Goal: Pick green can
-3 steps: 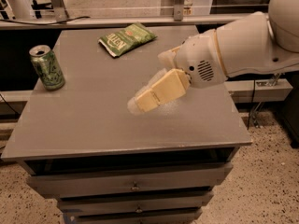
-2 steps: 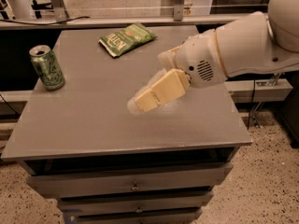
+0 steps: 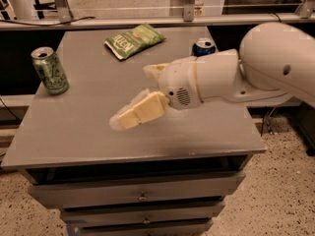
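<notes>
The green can (image 3: pixel 49 70) stands upright at the table's left edge, light green with dark markings and a silver top. My gripper (image 3: pixel 133 97) hovers over the middle of the grey table (image 3: pixel 83 132), well to the right of the can and not touching it. Its cream fingers (image 3: pixel 140 111) point left toward the can, spread apart and empty. The white arm reaches in from the right.
A flat green chip bag (image 3: pixel 134 40) lies at the back middle of the table. A blue soda can (image 3: pixel 203 46) stands at the back right, just behind my arm. Drawers sit below the table's front edge. A rail runs behind the table.
My arm and gripper have moved left and toward the table's front, uncovering the blue soda can behind them. The green can and chip bag have not moved.
</notes>
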